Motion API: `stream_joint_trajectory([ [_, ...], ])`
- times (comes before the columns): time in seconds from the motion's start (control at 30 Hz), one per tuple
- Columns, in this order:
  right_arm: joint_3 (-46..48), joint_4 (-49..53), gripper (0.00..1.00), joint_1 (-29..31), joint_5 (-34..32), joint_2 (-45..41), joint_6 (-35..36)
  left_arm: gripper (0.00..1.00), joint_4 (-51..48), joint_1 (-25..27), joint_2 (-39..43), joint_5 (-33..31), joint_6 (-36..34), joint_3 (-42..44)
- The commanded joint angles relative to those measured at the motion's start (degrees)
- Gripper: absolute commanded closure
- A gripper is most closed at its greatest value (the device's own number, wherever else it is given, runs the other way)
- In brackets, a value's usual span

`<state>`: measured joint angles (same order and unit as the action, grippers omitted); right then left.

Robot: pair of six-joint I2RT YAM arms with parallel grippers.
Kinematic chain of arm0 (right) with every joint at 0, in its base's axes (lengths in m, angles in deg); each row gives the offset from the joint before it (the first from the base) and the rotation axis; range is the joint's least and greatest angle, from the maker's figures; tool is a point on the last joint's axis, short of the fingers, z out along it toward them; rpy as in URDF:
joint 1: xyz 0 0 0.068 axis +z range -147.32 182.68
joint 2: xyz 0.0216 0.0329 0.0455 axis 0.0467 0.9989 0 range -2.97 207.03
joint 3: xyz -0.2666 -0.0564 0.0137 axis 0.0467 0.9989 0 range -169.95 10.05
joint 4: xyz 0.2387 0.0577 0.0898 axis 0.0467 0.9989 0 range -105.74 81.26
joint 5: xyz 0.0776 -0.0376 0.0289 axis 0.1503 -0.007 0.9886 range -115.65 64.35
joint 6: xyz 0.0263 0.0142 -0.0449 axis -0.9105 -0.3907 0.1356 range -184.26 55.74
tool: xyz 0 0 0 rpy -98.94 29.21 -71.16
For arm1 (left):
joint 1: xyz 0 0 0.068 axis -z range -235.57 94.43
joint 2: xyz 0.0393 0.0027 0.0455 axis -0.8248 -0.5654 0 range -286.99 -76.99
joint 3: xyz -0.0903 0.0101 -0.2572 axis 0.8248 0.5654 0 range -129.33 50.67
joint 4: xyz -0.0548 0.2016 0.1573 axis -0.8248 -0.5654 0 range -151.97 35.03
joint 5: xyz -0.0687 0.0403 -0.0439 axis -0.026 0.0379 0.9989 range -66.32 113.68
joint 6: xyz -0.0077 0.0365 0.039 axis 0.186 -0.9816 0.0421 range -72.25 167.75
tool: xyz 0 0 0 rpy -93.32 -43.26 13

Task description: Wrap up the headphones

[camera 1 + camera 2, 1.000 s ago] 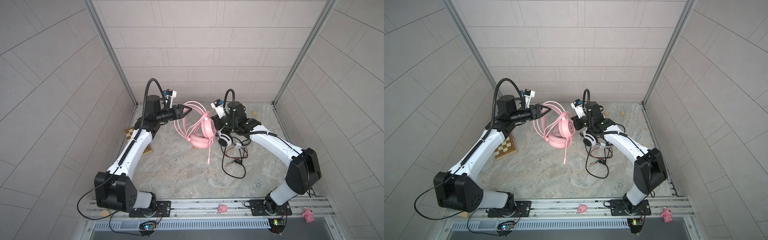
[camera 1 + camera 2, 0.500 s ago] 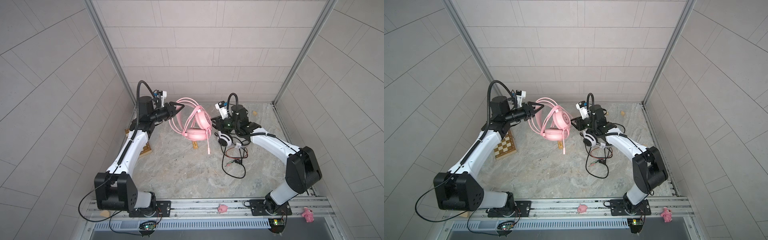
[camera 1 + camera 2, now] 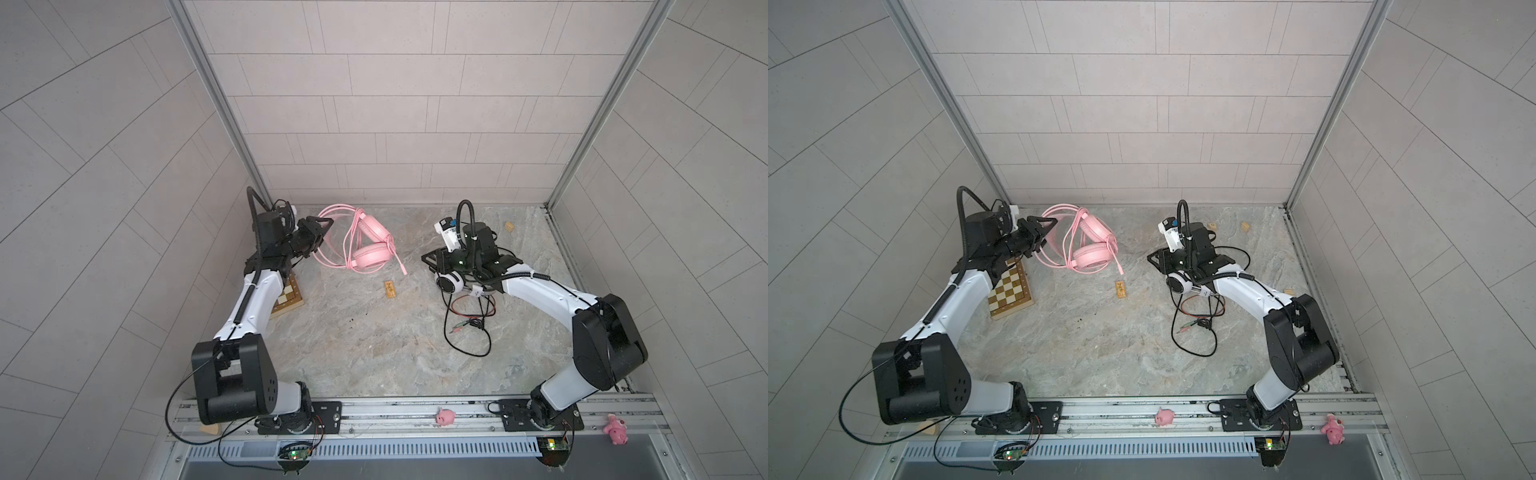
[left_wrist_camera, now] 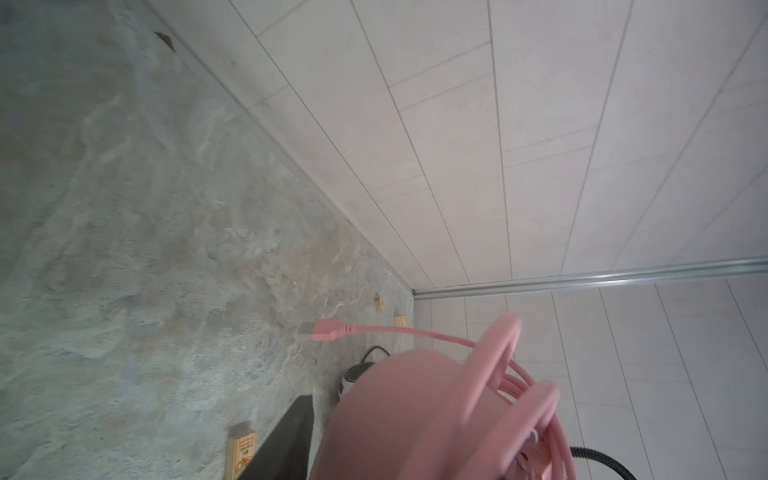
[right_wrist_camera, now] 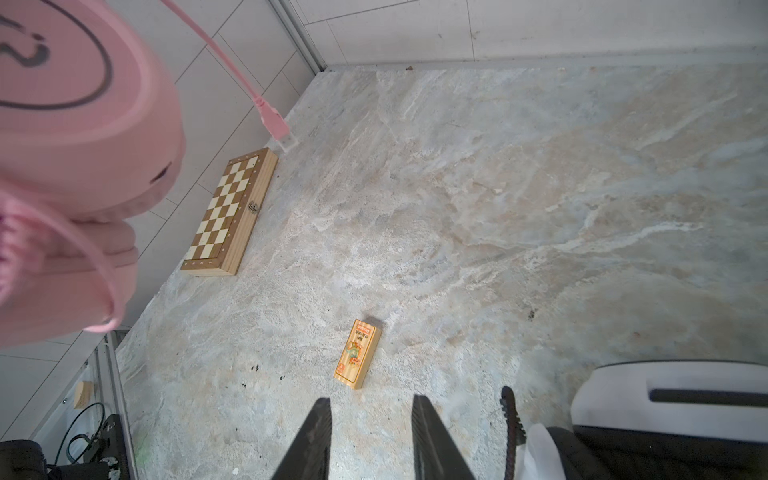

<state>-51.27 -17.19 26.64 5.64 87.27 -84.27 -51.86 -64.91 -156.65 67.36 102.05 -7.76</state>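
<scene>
Left tool (image 3: 322,232) clamps the lifted pink headset (image 3: 372,259); right tool (image 5: 371,401) stands apart

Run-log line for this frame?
left gripper: holding pink corded over-ear headset | right gripper: open, empty | white-and-black headset: on stone-pattern table, black cable loose

Left wrist view: pink headset (image 4: 415,419) blurred, cut by lower edge, covers most of my left tool (image 3: 323,230); one dark finger (image 4: 286,444) shows. Both top views: grip spot among pink cable loops (image 3: 349,241) too small to tell; white-and-black headset (image 3: 449,283) mostly under my right arm (image 3: 540,291), one earcup (image 3: 1179,284) visible. Right wrist view: my right tool (image 5: 371,399) cut off below tips; both headsets cropped by edges.
</scene>
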Motion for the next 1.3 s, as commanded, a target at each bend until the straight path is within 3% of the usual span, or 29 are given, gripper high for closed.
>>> stream_joint_trajectory([
  [0.0,0.69,0.28,0.66,-0.1,-1.34,-2.41,1.3,1.0,0.86,-0.89,0.3,-1.9,-0.23,-0.02],
  [0.2,1.53,-0.42,0.65,-0.1,-0.69,-2.03,1.32,1.0,-2.44,-1.14,-2.01,-5.77,-2.1,0.04],
  [0.43,3.28,0.52,0.65,-0.06,-2.01,-3.96,3.16,1.0,-8.87,-0.9,-4.88,-3.98,-3.88,-0.28],
  [0.8,5.27,0.7,0.65,-0.17,-1.98,-5.42,3.61,1.0,-6.46,0.53,2.56,-8.71,-3.48,10.96],
  [1.27,5.86,3.18,0.64,-0.17,-4.16,-8.02,5.19,1.0,-0.54,-0.86,-18.3,-6.68,0.54,-2.9],
])
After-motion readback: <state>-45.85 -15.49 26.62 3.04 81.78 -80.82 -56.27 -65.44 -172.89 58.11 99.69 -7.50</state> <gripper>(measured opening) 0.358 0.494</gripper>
